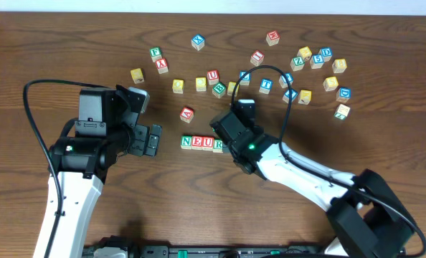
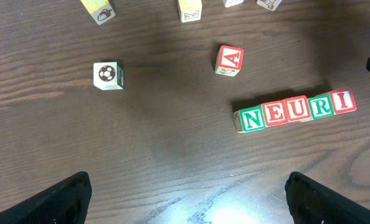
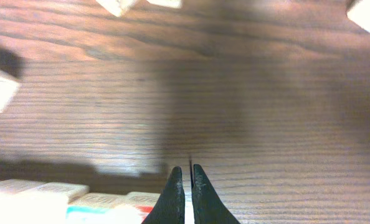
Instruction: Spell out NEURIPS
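NEURIPS row (image 2: 295, 111) reads N, E, U, R, I, five cubes touching side by side in a slightly tilted line, right of centre in the left wrist view. Green N on the left end, red I on the right end. No P or S is in the line. From overhead the row sits just below the middle of the frame, and only N, E, U, R show there, because the right arm covers the far end.

And there's the right end effector (image 3: 185, 171), fingers pinched fully together with nothing between them, hanging over bare wood. Blurred cube tops from the row sit at the lower left of its own camera's frame.

Just above and left of the row, a red A cube (image 2: 229, 60) stands alone, apart from the line. Further left, a cube with a football picture (image 2: 107, 74).

Over to the left end effector (image 2: 188, 199): spread wide, empty, its dark fingers (image 2: 66, 199) at the two bottom corners of its view, well clear of the row.

Loose cubes (image 1: 304, 54) lie scattered across the upper part of the dark wooden worktop (image 1: 55, 43), thickest at upper right.
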Tool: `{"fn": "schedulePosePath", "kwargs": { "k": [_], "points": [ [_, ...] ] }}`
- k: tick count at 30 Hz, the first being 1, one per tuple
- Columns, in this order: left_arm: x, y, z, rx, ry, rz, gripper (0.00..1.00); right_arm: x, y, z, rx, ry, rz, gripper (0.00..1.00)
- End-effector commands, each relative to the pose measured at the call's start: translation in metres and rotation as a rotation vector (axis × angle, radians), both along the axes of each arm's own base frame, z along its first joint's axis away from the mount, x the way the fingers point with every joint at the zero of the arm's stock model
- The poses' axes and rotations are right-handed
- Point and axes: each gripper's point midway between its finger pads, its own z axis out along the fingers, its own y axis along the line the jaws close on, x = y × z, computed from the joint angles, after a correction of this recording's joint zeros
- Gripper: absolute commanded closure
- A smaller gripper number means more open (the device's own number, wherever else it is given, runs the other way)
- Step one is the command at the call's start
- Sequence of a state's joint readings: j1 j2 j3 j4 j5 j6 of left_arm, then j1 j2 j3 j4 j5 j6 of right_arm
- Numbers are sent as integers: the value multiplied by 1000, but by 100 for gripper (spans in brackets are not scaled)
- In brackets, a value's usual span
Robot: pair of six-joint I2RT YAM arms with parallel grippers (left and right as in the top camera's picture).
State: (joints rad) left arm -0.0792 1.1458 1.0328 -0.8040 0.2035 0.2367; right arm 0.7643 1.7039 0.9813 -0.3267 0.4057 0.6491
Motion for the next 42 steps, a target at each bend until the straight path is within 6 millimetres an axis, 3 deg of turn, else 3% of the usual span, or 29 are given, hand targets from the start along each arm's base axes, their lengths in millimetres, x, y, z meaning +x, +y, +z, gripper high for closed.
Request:
{"fn": "schedulePosePath", "kwargs": {
  "k": [1, 5, 10, 23, 33, 42],
  "points": [
    [5, 2, 10, 9, -30, 4, 2, 2, 18, 30, 56, -33, 115, 99],
    [5, 2, 10, 9, -30, 4, 2, -6, 34, 39, 87, -33, 212, 99],
    [5, 2, 10, 9, -30, 4, 2, -23, 48, 35, 109, 16, 275, 99],
    [5, 2, 10, 9, -30, 5, 2, -56, 42, 16, 74, 140, 239, 99],
    [5, 2, 10, 9, -30, 5, 2, -80, 58, 10, 71, 150, 278, 99],
    [5, 2, 10, 9, -30, 5, 2, -81, 55, -15, 41, 164, 254, 99]
  ]
}}
